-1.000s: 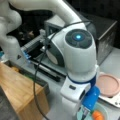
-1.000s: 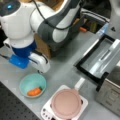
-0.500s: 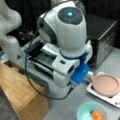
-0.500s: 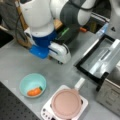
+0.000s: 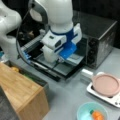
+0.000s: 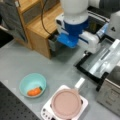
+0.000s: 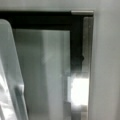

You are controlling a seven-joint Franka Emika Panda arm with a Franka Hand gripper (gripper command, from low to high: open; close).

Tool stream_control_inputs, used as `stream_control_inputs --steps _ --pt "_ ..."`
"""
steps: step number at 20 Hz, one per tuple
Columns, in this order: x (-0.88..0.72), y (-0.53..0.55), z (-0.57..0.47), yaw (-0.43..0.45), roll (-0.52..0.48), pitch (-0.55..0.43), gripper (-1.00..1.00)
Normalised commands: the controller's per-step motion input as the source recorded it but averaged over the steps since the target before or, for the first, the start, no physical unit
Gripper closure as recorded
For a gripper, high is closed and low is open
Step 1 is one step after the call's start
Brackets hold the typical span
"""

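My gripper (image 5: 59, 59) hangs well above the open glass door (image 5: 63, 67) of a dark toaster oven (image 5: 100, 42). In both front views the white and blue wrist covers most of it, and its fingers do not show. The gripper (image 6: 86, 53) is nearest the door's black frame (image 6: 85, 68). The wrist view looks straight down on the door glass (image 7: 42, 70) and its black frame (image 7: 76, 45), close up, with no fingers showing. Nothing is seen held.
A pink pan (image 5: 106, 85) (image 6: 66, 103) rests on a white hotplate (image 6: 46, 111) beside the oven. A teal bowl (image 5: 83, 112) (image 6: 30, 80) holds a carrot (image 5: 97, 115) (image 6: 34, 91). A wooden cabinet (image 5: 20, 90) (image 6: 42, 27) stands close to the arm.
The arm has swung away from the bowl and pan and now sits over the open oven door.
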Motion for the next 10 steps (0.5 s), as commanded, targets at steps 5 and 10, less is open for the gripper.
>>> stream_control_inputs --steps 5,10 --pt "-0.17 0.07 0.02 0.037 -0.146 -0.158 -1.00" --pt "-0.04 -0.01 0.09 0.075 -0.110 -0.058 -1.00"
